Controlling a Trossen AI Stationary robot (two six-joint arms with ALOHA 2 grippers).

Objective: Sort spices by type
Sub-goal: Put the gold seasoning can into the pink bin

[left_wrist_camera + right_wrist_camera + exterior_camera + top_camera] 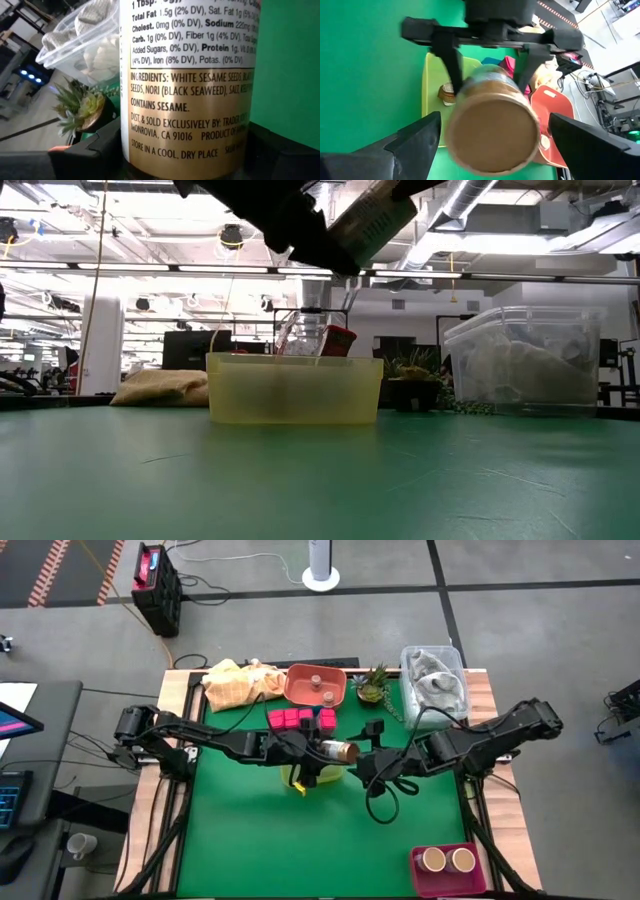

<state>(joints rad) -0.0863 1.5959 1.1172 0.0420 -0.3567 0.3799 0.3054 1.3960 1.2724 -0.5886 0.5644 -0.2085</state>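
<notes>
My left gripper is shut on a spice jar with a gold label and a tan cap, held in the air above a yellow tub. The jar is tilted, with its cap up and toward the table's right. My right gripper is open just right of the cap, a finger on either side of it, apart from it. Pink blocks lie on the green mat behind the tub. Two tan round jars stand in a pink tray at the near right. My left gripper pinches the jar's labelled side wall between its two fingers. The fingers slope down from the table's left and cross the jar. The jar is lifted clear above the yellow tub, its cap end sticking out above the fingers.
A salmon tray with two small pieces, a small spiky plant, a clear plastic bin and a yellow cloth line the far edge. The yellow tub holds a small brown item. Open green mat lies toward the near edge.
</notes>
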